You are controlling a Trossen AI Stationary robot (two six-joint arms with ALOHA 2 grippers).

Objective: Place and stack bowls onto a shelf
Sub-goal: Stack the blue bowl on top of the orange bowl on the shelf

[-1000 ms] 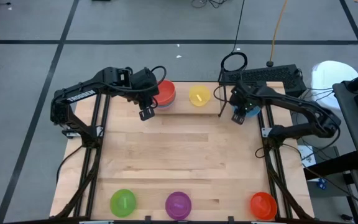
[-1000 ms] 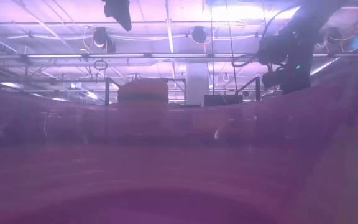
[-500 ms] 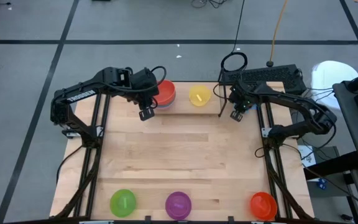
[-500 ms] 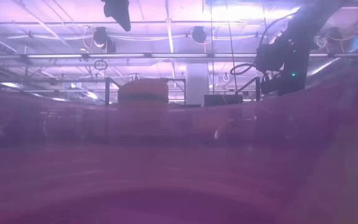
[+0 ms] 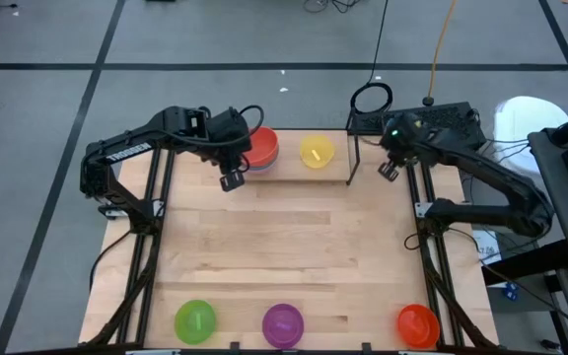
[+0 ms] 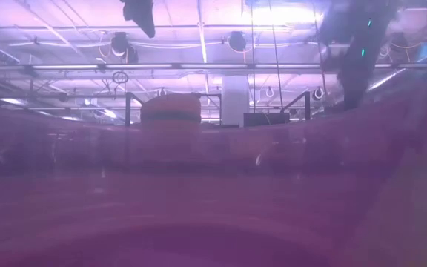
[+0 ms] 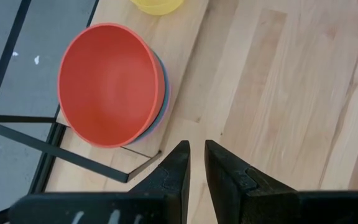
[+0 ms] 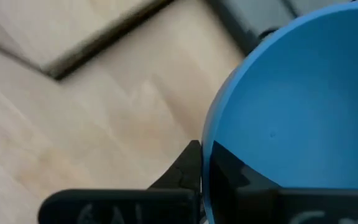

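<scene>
Right tool (image 8: 202, 163) on teal bowl (image 8: 291, 106) rim

A grey floor (image 5: 215, 39) crossed by dark lines fills the upper part of the high view. A pale wooden table (image 5: 284, 247) sits centre. At far right stands a white chair (image 5: 531, 118). In the low view, ceiling lights (image 6: 288, 13) glow upper right.

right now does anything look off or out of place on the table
Nothing is spilled or damaged. One oddity: in the low view a purple bowl sits right against the camera and blocks most of that picture. Otherwise the right gripper is pinching a teal bowl's rim, and the orange-red bowl sits neatly nested on the shelf.
</scene>
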